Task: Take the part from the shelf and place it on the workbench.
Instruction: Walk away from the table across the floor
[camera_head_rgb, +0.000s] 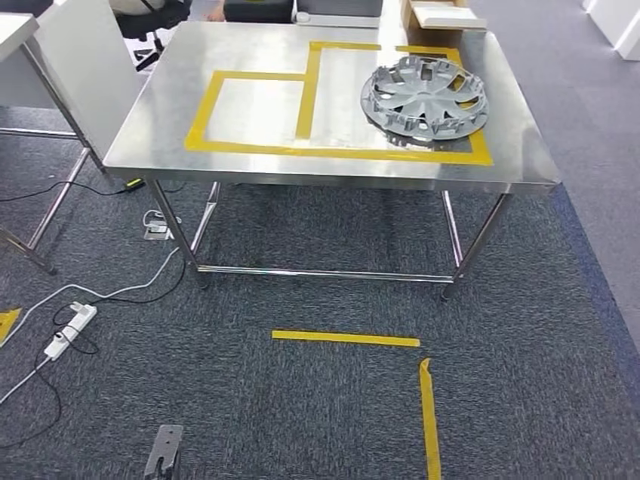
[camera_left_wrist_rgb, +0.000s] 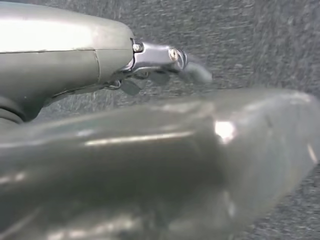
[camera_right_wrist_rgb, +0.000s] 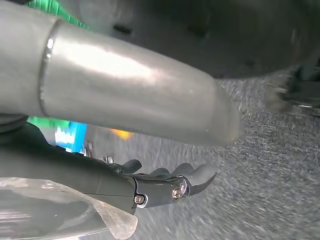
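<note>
The part (camera_head_rgb: 425, 99), a grey spoked wheel cover, lies flat on the workbench (camera_head_rgb: 249, 45) inside its taped outline; judged light, stiff, brittle-edged, best gripped at the rim; both hands' (camera_left_wrist_rgb: 166, 65) (camera_right_wrist_rgb: 170, 182) fingers extended, holding nothing.

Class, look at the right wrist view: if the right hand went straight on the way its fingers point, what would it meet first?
Probably the grey carpet. The right hand holds nothing, its fingers stretched out over the floor, and nothing lies between. Depth is unclear, so how steeply it would meet the carpet is uncertain.
</note>
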